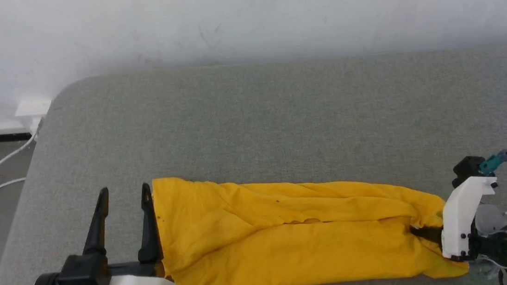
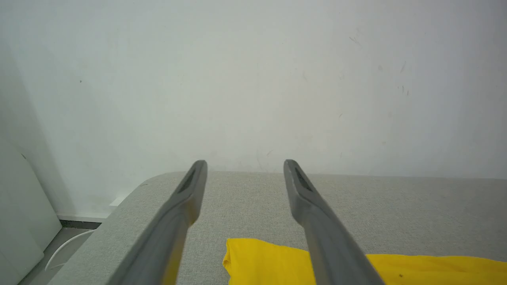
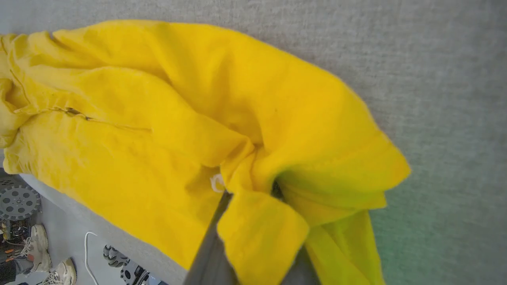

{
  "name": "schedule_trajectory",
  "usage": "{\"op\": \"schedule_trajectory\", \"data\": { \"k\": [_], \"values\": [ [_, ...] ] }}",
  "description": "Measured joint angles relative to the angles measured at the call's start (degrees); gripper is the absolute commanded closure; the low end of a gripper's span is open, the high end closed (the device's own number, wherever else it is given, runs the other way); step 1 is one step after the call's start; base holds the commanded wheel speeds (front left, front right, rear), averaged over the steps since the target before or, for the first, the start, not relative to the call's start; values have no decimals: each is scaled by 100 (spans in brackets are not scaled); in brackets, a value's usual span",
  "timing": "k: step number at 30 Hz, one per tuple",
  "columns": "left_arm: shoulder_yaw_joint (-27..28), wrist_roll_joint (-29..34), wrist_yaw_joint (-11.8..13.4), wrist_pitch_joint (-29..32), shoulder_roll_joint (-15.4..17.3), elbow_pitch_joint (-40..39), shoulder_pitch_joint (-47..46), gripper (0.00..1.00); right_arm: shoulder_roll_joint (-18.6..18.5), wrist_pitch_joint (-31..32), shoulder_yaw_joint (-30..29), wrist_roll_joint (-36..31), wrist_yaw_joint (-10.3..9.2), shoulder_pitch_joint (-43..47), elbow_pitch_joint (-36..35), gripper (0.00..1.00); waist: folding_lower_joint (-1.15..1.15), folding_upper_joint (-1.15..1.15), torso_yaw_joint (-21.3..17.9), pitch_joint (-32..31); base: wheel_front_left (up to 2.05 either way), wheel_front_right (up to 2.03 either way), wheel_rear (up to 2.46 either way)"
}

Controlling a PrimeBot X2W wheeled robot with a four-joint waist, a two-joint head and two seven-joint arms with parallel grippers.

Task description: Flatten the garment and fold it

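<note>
Grey fabric-covered surface (image 1: 278, 112), yellow garment (image 1: 291, 246) folded lengthwise near front edge

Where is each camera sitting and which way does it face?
Head view: on the head, facing forward and down at the garment on the grey cushion; left gripper open, right gripper pinching it.
Left wrist view: on that wrist, facing along its fingers toward the wall.
Right wrist view: on that wrist, facing the garment bunched over its fingers.
Shared: the garment.

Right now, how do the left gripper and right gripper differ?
The left gripper stands open; the right gripper is closed on the garment. The left gripper sits beside the garment's left end, holding nothing; the right gripper is buried in its right end. Both are over the grey padded surface, with dark fingers.
</note>
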Motion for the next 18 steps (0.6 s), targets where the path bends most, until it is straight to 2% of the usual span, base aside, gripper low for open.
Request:
{"op": "schedule_trajectory", "data": {
  "k": [5, 10, 14, 18],
  "values": [
    [133, 97, -84, 1, -19, 157, 211, 0, -93, -308, 187, -26, 2, 161, -363, 100, 0, 0, -48, -181, 0, 0, 0],
    [220, 103, -138, 0, -22, 289, 419, 0, -486, -454, 147, -47, 7, 296, -701, 100, 0, 0, -126, -358, 0, 0, 0],
    [280, 103, -179, 0, -42, 330, 523, 0, -772, -453, -116, -88, 8, 414, -827, 100, 0, 0, -221, -443, 0, 0, 0],
    [308, 102, -180, 1, -122, 348, 585, 0, -1051, -444, -633, -193, 8, 627, -808, 100, 0, 0, -306, -506, 0, 0, 0]
  ]
}}
